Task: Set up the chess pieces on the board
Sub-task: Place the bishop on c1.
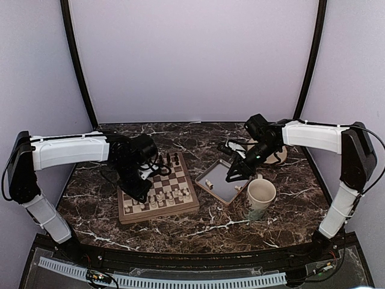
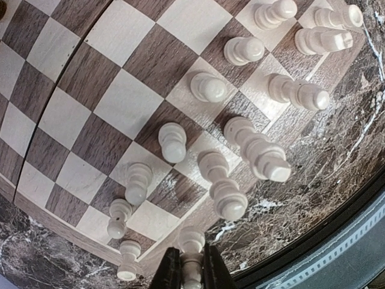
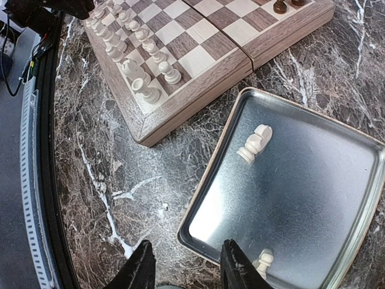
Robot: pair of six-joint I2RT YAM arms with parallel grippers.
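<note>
The wooden chessboard (image 1: 157, 192) lies left of centre, with several cream-white chess pieces (image 1: 159, 197) on its near rows and dark ones at the far edge. My left gripper (image 2: 192, 274) is shut on a cream-white piece (image 2: 192, 253) and holds it at the board's near corner (image 2: 153, 256), beside other white pieces (image 2: 173, 142). My right gripper (image 3: 185, 265) is open and empty over the right-hand part of the grey metal tray (image 3: 328, 198). A white knight (image 3: 254, 143) and a white pawn (image 3: 262, 261) lie in the tray.
A cream mug (image 1: 260, 198) stands right of the tray (image 1: 220, 188). A round plate (image 1: 278, 155) lies behind my right arm. The table's near edge with a black rail (image 3: 45, 162) runs close to the board.
</note>
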